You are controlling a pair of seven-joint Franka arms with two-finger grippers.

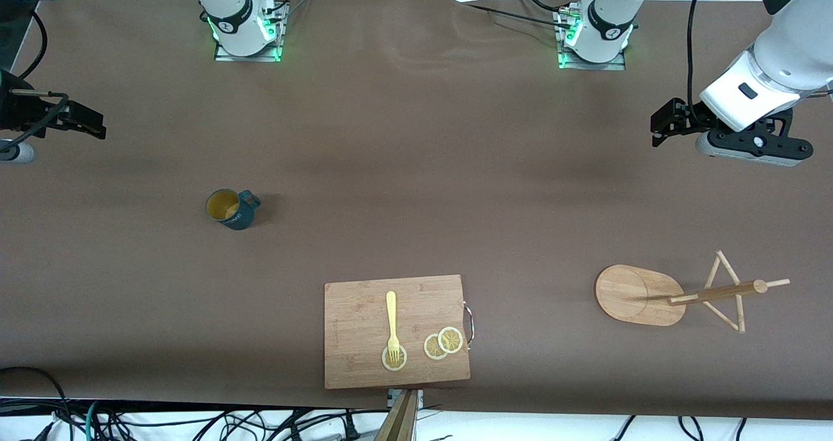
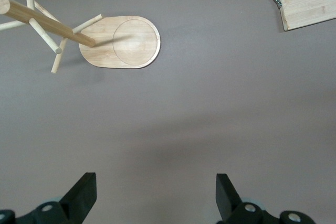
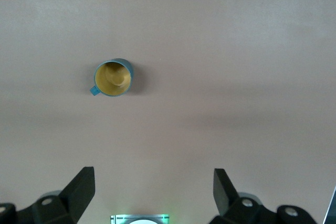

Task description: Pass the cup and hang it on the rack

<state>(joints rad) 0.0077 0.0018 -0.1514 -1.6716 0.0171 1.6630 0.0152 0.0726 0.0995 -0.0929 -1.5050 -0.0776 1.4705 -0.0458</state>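
Dark teal cup [image 1: 232,209] with yellow-ochre interior; pale bamboo rack [image 1: 641,294]; light wooden cutting board [image 1: 355,324] carrying a pale yellow fork [image 1: 392,324] and yellow-rimmed lemon slices [image 1: 443,343]; brown table [image 1: 416,168]; black grippers on white arms.

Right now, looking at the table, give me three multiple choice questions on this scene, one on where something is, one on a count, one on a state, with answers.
1. Where does the fork lie?
A. in the cup
B. on the cutting board
C. on the rack's base

2. How many lemon slices are on the board?
A. one
B. five
C. three

3. How does the cup stand?
A. upright on the table, untouched
B. hung on a peg
C. held in the right gripper

Answers:
1 B, the fork rests on the board, its tines on one slice.
2 C, one slice under the tines, two overlapping beside it.
3 A, its ochre inside faces up; the right gripper and left gripper are open, away from the cup and rack.
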